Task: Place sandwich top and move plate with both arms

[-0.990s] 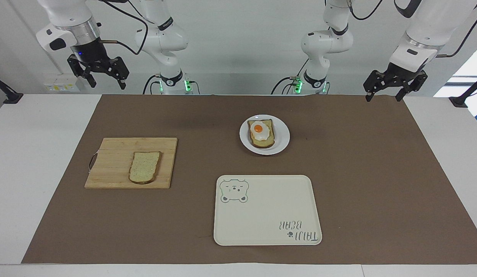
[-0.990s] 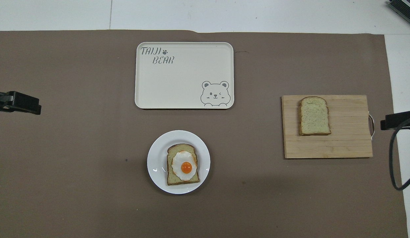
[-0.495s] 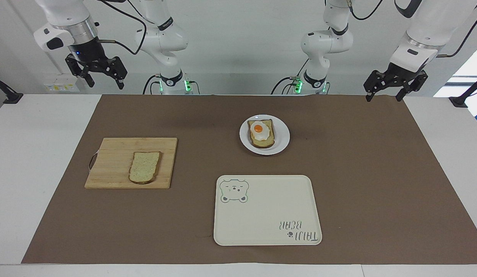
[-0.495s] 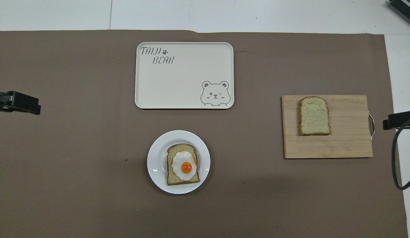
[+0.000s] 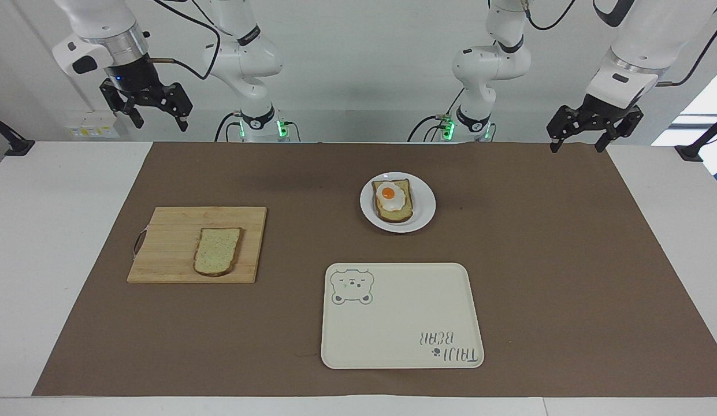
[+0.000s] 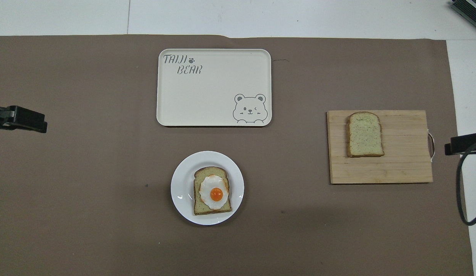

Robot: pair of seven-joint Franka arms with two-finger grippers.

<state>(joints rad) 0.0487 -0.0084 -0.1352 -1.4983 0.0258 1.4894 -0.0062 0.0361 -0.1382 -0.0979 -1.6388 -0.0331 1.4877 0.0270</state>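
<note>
The sandwich top [image 5: 218, 251], a plain speckled bread slice, lies flat on a wooden cutting board [image 5: 167, 242] toward the right arm's end; it also shows in the overhead view [image 6: 364, 134]. The white plate [image 5: 424, 202] sits mid-table, nearer to the robots, and bears a bread slice with a fried egg [image 5: 393, 199]; the plate also shows in the overhead view [image 6: 180, 188]. My right gripper [image 5: 159, 122] hangs open and empty high over the table's side edge, about midway between front and back, at its own end. My left gripper [image 5: 575, 145] is open, empty and waits high at its end.
A cream rectangular tray with a bear drawing [image 5: 401, 315] lies farther from the robots than the plate; it also shows in the overhead view [image 6: 214, 88]. A brown mat [image 5: 566, 260] covers the table. The cutting board [image 6: 402, 165] has a small handle toward the right arm's end.
My right gripper has shifted slightly while staying high at its end of the table. The left arm and all objects have not moved.
</note>
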